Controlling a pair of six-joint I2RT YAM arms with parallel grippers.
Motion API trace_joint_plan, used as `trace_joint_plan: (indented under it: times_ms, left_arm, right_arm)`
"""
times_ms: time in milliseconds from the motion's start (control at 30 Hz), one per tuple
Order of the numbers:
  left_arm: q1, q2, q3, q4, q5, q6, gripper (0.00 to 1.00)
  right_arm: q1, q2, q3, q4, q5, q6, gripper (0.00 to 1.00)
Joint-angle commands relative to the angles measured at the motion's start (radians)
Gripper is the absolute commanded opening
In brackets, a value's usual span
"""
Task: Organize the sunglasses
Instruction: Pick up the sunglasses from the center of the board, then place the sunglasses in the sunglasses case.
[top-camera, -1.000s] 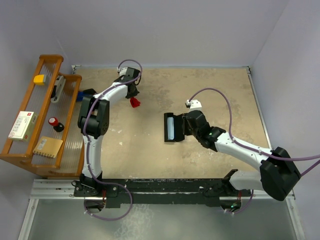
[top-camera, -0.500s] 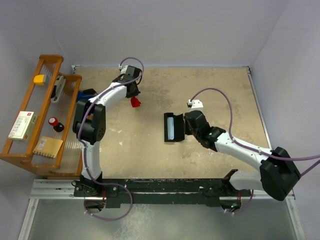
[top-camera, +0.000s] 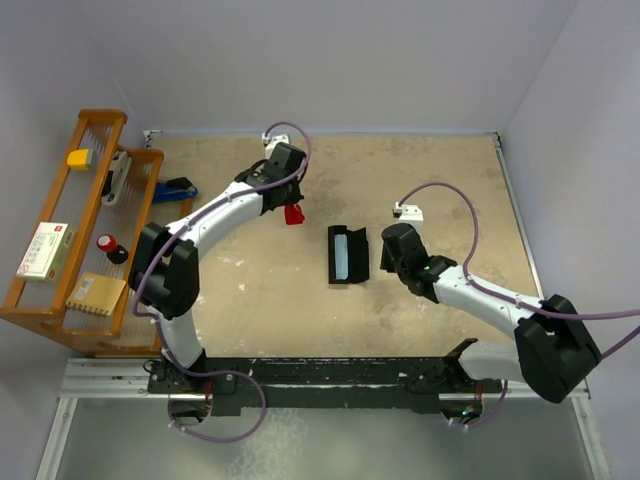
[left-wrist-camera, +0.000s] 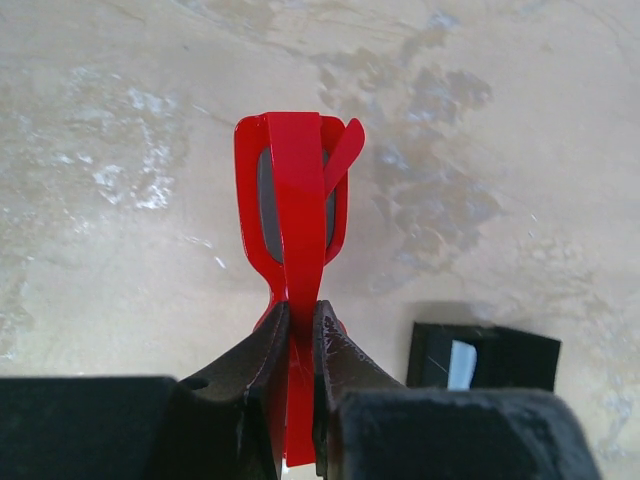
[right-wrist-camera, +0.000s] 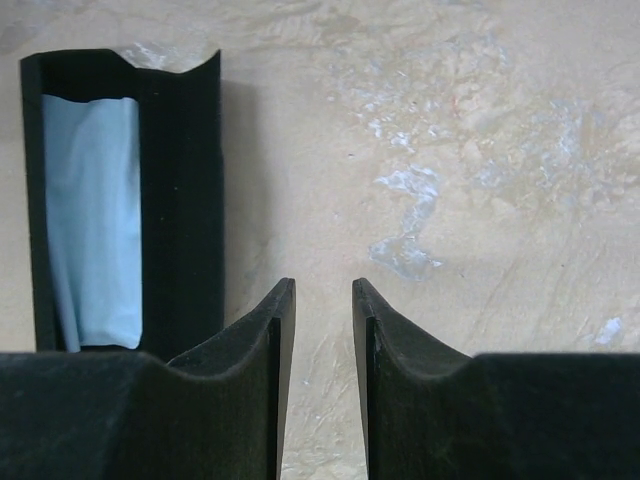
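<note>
I have the left jaws clamped on the folded red sunglasses, holding them above the tabletop, just to the left of the open black case. The right jaws stand slightly apart, gripping nothing, low over the tabletop just right of the case. A light blue cloth lies inside it.

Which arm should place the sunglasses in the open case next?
Left. The left gripper is shut on the sunglasses, held near the black case's left side. The right gripper is open and empty beside the case.
</note>
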Motion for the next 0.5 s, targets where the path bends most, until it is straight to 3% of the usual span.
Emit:
trace_joint_plan:
  times_ms: [0, 467]
  left_arm:
    - [-0.069, -0.086, -0.024, 0.037, -0.008, -0.037, 0.00]
    - [-0.326, -0.119, -0.125, 0.117, -0.117, -0.191, 0.00]
  right_arm:
    - [-0.018, -0.040, -0.010, -0.006, 0.027, 0.034, 0.33]
    - [-0.049, -0.082, -0.074, -0.012, 0.032, 0.086, 0.36]
